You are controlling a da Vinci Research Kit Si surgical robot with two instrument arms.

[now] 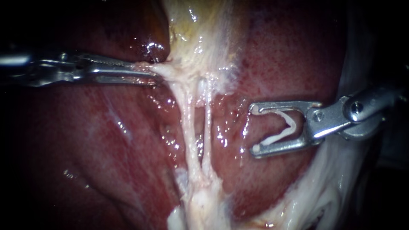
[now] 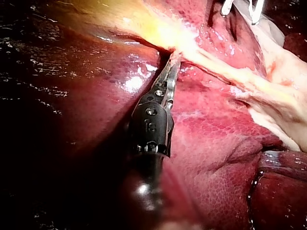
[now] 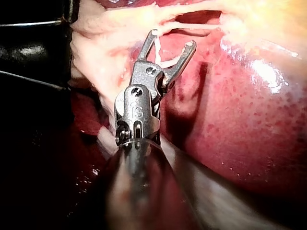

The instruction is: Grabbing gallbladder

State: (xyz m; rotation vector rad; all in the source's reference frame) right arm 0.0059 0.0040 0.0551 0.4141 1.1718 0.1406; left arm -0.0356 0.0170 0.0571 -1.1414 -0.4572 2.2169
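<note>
The pale yellow gallbladder hangs at the top centre over the red liver. My left instrument comes in from the left, its long thin jaws shut on the gallbladder's whitish lower end, where two thin tubes run down. In the left wrist view these jaws bite into the pale tissue edge. My right instrument stands right of the tubes and apart from them, its jaws spread wide with a white clip seated between them. The right wrist view shows those jaws and the clip just short of the tubes.
White fatty tissue lies along the lower right under the right instrument's shaft. Pale tissue gathers where the tubes end at the bottom centre. The liver fills the left and lower left.
</note>
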